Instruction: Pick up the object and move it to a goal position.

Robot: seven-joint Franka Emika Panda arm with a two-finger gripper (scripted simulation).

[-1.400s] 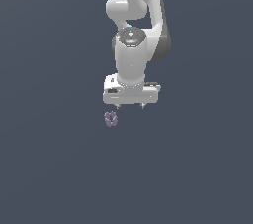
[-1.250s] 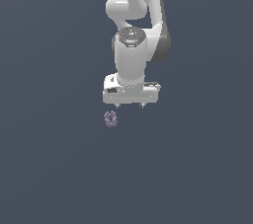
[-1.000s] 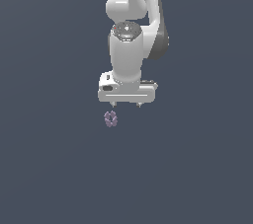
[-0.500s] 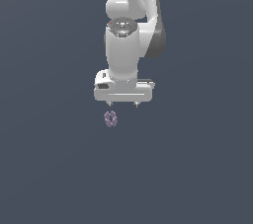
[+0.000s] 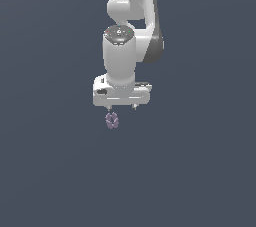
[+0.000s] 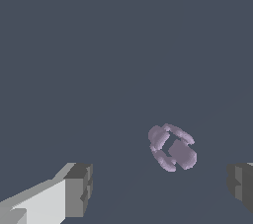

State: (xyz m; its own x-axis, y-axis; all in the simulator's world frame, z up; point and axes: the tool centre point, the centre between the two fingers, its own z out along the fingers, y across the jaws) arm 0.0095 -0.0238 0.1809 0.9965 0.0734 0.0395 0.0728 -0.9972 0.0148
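Observation:
The object (image 5: pixel 112 120) is a tiny pale lilac knobbly lump with a dark hollow, lying on the flat dark grey floor. In the wrist view the object (image 6: pixel 172 147) lies between the two fingers and a little ahead of them. My white gripper (image 5: pixel 121 107) hangs just above it, slightly toward the exterior view's right, with only its short fingertips (image 5: pixel 109 106) showing under the hand. The gripper (image 6: pixel 160 188) is open, its grey pads (image 6: pixel 80 189) wide apart and nothing between them.
The white arm (image 5: pixel 131 31) rises straight up from the hand to the top of the exterior view. Around it there is only the even dark grey floor (image 5: pixel 200 171).
The hand has come down and shifted a little toward the exterior view's left, closing in above the object. The object has not moved.

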